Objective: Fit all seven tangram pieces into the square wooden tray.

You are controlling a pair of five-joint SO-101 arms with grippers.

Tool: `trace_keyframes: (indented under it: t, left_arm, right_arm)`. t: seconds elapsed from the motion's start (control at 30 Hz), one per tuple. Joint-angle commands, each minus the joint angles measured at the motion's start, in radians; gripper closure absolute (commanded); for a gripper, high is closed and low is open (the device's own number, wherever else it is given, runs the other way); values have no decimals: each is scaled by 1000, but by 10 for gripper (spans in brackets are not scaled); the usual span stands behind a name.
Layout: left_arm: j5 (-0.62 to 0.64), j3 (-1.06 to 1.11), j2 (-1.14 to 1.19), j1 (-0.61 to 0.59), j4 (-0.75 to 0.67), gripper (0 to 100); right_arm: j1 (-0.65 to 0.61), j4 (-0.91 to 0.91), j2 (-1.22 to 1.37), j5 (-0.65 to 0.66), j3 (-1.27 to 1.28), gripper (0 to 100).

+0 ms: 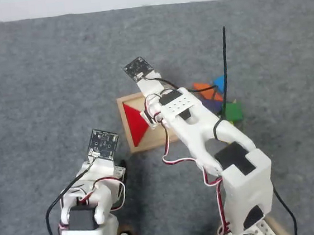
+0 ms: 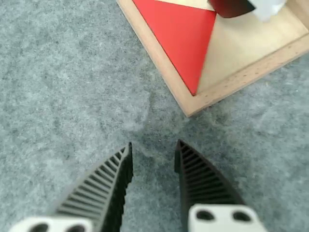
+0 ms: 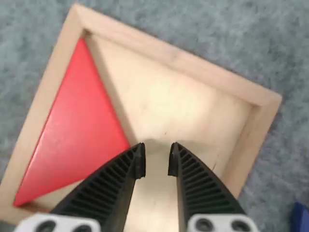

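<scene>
The square wooden tray (image 1: 143, 147) lies on the grey felt table cover (image 1: 40, 79), turned a little out of square with the table edge. One piece is in it: the large red triangle (image 1: 135, 124). Its long edge runs along the tray's left wall from the far corner to the near corner, and its right-angled tip points toward the tray's middle.

The right gripper (image 3: 155, 157) hangs over the tray's bare floor just beside that tip, its jaws a narrow gap apart with nothing between them. The left gripper (image 2: 153, 154) is over the felt near the tray's near corner, its jaws spread and empty.

Right of the tray, at least five loose pieces are clustered together: orange (image 1: 203, 90), blue (image 1: 219, 83), purple (image 1: 212, 106), green and a partly hidden yellow one.
</scene>
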Motion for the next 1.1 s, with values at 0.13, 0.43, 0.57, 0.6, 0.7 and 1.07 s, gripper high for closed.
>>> trace_keyframes:
  t: [0.13, 0.43, 0.57, 0.6, 0.7, 1.07]
  left_arm:
    - [8, -10, -20, -5, 3, 863]
    - [8, -10, -20, -5, 3, 863]
    - [8, -10, -20, -5, 3, 863]
    - [8, -10, -20, -5, 3, 863]
    - [8, -10, -20, -5, 3, 863]
    - [8, -10, -20, -5, 3, 863]
  right_arm:
    - [53, 51, -125, 3, 32, 898]
    - [173, 44, -205, 14, 160, 896]
    - [188, 82, -216, 46, 207, 897]
    - [188, 105, -216, 49, 209, 897]
    - [186, 176, -217, 54, 209, 897]
    - [182, 217, -406, 55, 408, 898]
